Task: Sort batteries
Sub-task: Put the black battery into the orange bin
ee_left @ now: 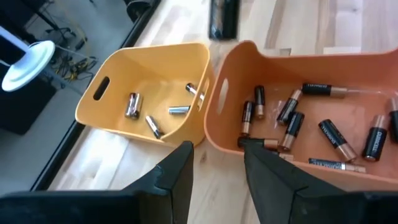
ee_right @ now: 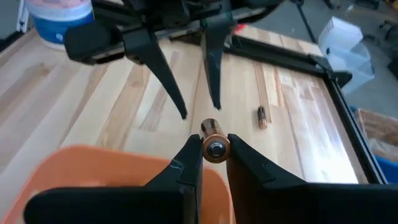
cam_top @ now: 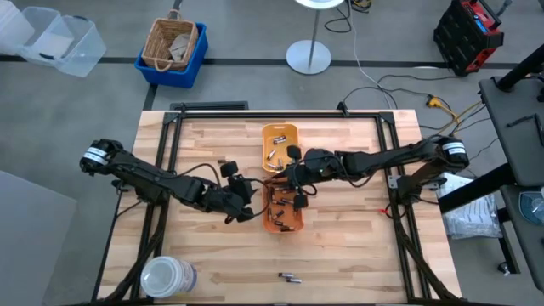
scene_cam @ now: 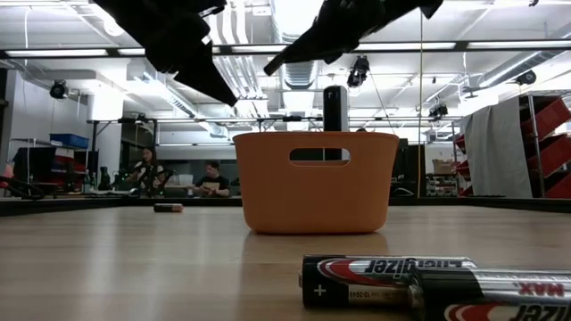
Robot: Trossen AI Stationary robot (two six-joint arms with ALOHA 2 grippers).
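High view: the left end effector (cam_top: pixel 249 206) sits just beside the orange rectangular plastic tray (cam_top: pixel 283 207); the right end effector (cam_top: pixel 293 178) hangs over the gap between it and the yellow-orange plastic tray (cam_top: pixel 280 146) on the pale wooden surface (cam_top: pixel 357 238).

Low view: two loose black-and-silver cylindrical batteries (scene_cam: pixel 437 283) lie in the foreground.

Left wrist view: left fingers (ee_left: pixel 177 174) spread, empty. Batteries lie in both trays.

Right wrist view: right end effector clenched on a copper-topped cylindrical battery (ee_right: pixel 214 141) above the orange tray's rim.
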